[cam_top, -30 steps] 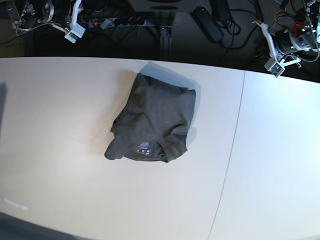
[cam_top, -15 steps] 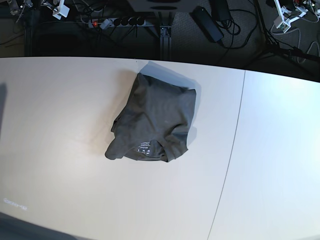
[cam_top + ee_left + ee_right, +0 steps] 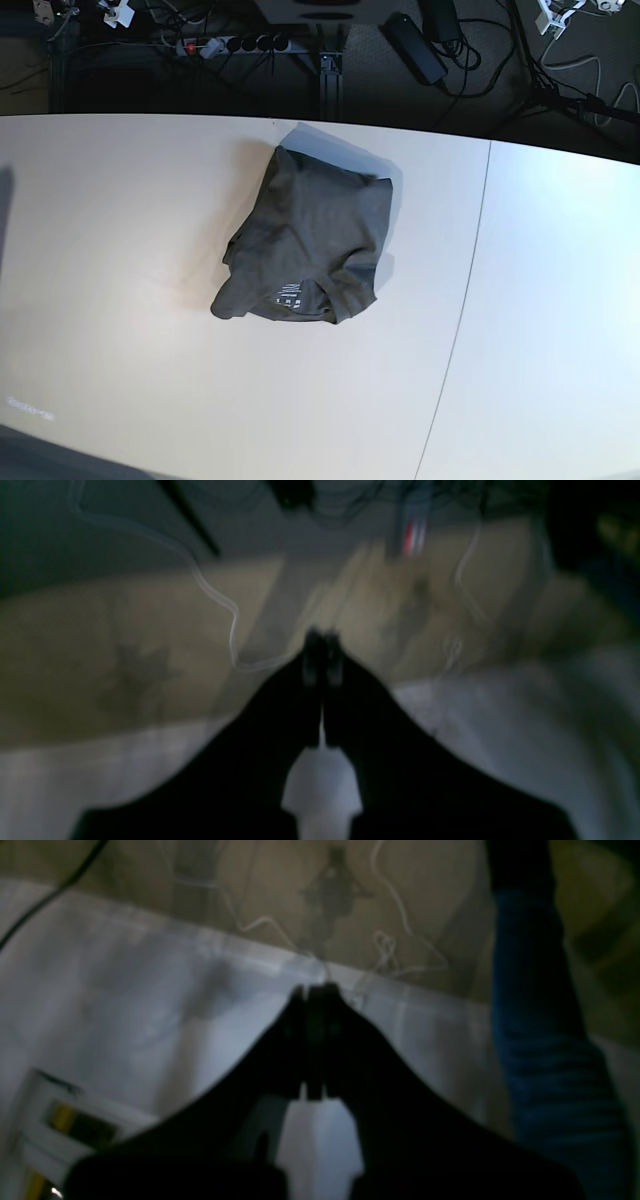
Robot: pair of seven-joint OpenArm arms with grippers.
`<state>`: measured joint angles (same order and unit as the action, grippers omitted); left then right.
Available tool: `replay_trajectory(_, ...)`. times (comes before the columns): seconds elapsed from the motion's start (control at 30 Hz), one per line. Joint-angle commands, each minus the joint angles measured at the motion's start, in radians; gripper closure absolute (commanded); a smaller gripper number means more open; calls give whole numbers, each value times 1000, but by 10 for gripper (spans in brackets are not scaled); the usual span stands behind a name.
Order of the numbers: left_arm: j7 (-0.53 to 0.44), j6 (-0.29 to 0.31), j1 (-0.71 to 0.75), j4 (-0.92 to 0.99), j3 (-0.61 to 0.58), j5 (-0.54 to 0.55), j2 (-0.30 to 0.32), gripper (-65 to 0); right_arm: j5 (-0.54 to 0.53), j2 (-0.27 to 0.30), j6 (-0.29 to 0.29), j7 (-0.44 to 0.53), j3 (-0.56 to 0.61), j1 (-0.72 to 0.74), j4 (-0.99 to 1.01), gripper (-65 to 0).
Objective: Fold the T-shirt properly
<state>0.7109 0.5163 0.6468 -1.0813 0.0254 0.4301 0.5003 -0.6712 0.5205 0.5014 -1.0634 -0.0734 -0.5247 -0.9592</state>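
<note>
1. Since one second ago: both arms withdrawn from upper corners of base view; T-shirt (image 3: pixel 308 245) unmoved.
2. Left tool (image 3: pixel 320 652): fingers pressed together, holding nothing. Right tool (image 3: pixel 314 1007): likewise closed and empty. Both clear of the cloth.
3. T-shirt: bunched in a rumpled heap near centre of table (image 3: pixel 120 220), white-printed neck label (image 3: pixel 288 295) exposed at near edge.
4. Handling, judged: light, limp, non-fragile; sags and drags when lifted at one point.
5. Recommended hold: pinch hemmed edges or shoulder seams at two separated points, then spread flat before folding.
</note>
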Motion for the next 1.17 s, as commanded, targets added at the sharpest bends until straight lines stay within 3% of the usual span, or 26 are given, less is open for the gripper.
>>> replay_trajectory(0.0,3,-21,-32,45,-28,-7,12,0,19,-2,45,-9,0,29,42,0)
replay_trajectory(0.23,-50,-73,-344,359,-299,-115,-70,0,61,-107,44,-5,0,289,353,0)
replay_trajectory(0.33,-97,-163,-464,483,-397,-167,-117,0,130,-150,39,25,0,364,432,0)
replay_trajectory(0.53,-90,-180,-626,587,-541,-175,-181,0,151,-212,-58,16,0,431,467,0)
replay_trajectory(0.8,-70,-180,-691,585,-589,-119,-202,0,130,-227,-69,-14,-1,447,461,0)
replay_trajectory(0.97,-127,-180,-687,585,-589,-116,-202,0,130,-227,-69,72,-1,476,453,0)
replay_trajectory(1.13,-153,-180,-665,585,-587,-151,-215,0,129,-227,-68,64,-1,485,397,0)
